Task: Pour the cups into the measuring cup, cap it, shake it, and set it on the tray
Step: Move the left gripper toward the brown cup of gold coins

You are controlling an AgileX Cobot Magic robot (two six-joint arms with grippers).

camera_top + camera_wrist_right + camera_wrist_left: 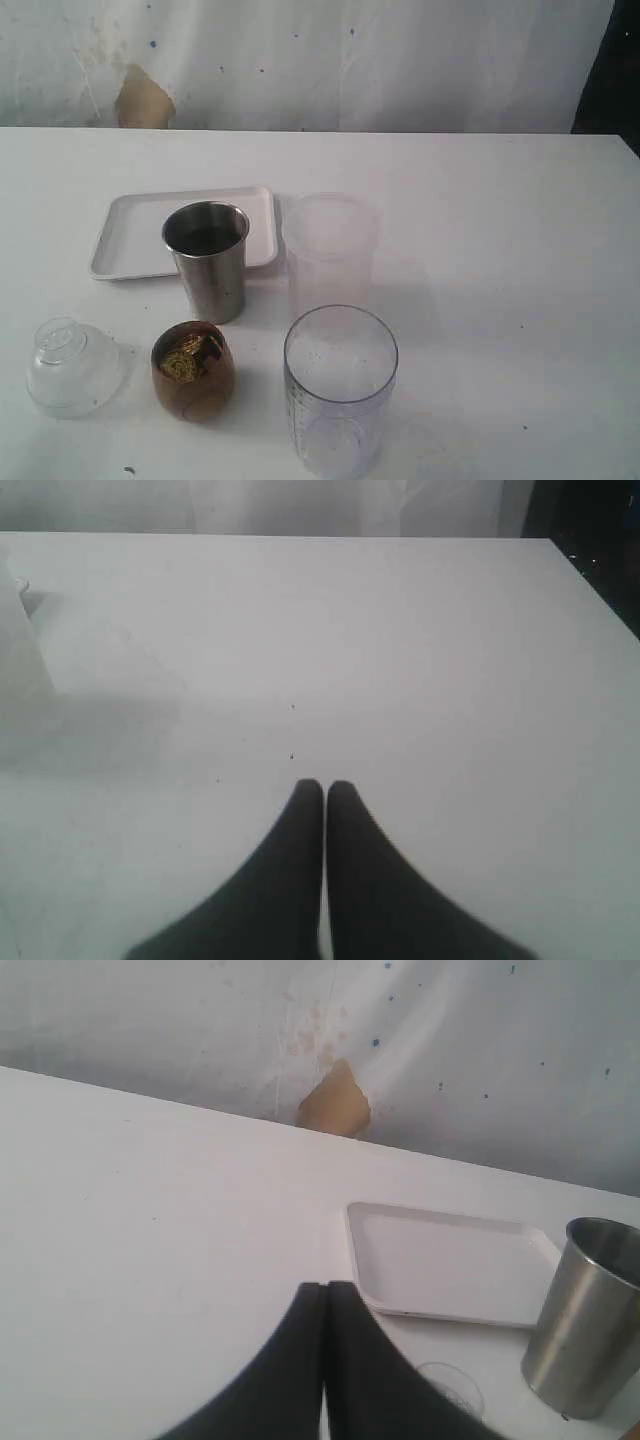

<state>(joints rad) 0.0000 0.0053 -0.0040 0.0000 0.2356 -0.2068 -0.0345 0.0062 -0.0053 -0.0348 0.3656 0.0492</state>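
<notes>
In the exterior view a shiny steel tumbler point(208, 262) stands upright in front of the white tray point(135, 235). A short glossy brown cup point(192, 369) sits nearer the front, with something gold inside. The clear measuring cup point(340, 388) stands open at the front centre. Its clear dome lid point(72, 366) rests at the front left. Neither gripper shows in this view. In the left wrist view my left gripper point(325, 1286) is shut and empty above bare table, beside the tray point(450, 1260) and the steel tumbler point(585, 1335). My right gripper point(324, 784) is shut and empty over bare table.
A frosted translucent tumbler point(330, 250) stands upright between the tray and the measuring cup. The white table point(500, 250) runs back to a white sheet wall with a tan patch point(143, 98). A dark area point(612, 70) borders the far right corner.
</notes>
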